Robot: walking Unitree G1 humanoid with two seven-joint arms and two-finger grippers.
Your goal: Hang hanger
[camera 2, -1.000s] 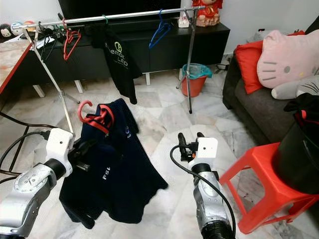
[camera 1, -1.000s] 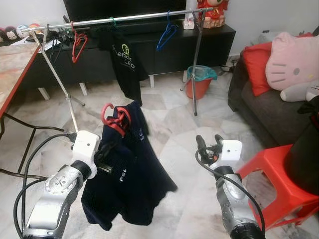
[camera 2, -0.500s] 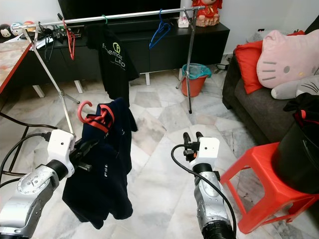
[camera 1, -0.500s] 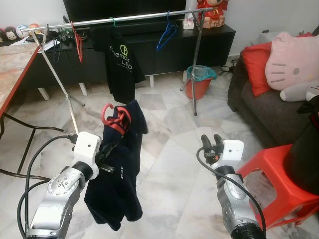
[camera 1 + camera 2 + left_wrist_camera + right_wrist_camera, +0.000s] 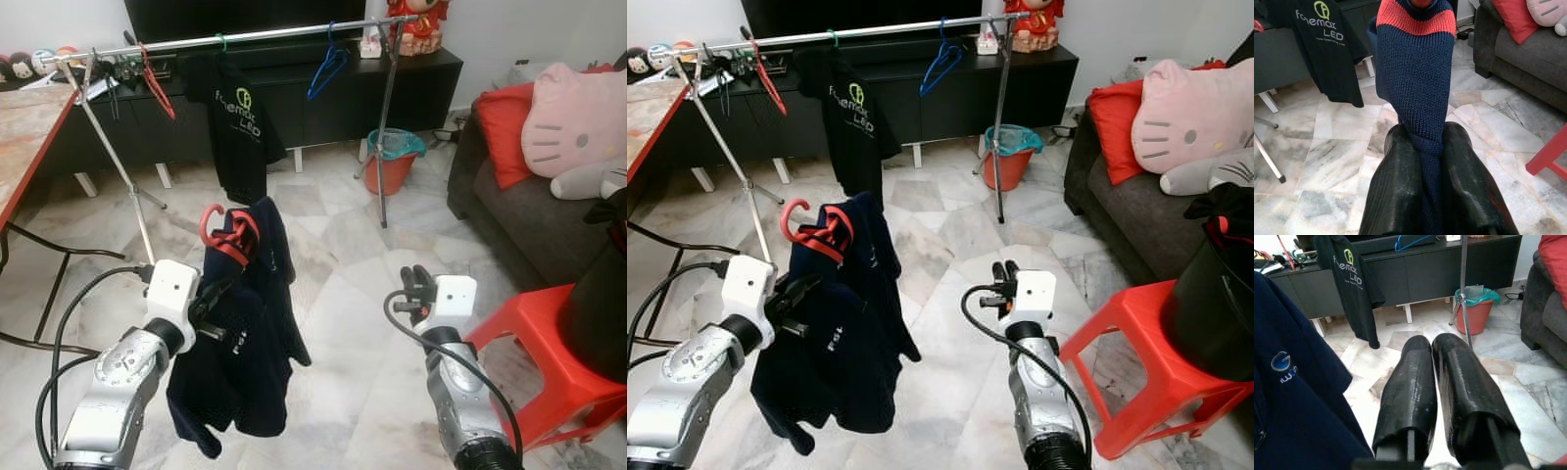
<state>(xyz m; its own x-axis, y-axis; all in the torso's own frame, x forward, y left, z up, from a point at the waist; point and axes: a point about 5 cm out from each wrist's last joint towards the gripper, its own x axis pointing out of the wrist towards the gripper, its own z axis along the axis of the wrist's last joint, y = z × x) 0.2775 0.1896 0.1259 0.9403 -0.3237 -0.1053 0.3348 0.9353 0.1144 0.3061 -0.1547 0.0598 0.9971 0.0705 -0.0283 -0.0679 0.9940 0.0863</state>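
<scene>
Two end effectors sit low in the frame. The left end effector (image 5: pixel 1422 161) is clamped on the navy garment (image 5: pixel 240 343), which hangs from a red hanger (image 5: pixel 223 233) at centre left, above the marble floor (image 5: pixel 343 294). The right end effector (image 5: pixel 1435 382), fingers close together and holding nothing, sits lower right beside a red stool (image 5: pixel 558 362). Across the top runs a metal clothes rail (image 5: pixel 235 37) carrying a black T-shirt (image 5: pixel 240 117), a blue hanger (image 5: pixel 326 69) and another red hanger (image 5: pixel 157 83). An orange bucket (image 5: pixel 392 162) stands beyond; a sofa (image 5: pixel 509 215) lies at the right.
</scene>
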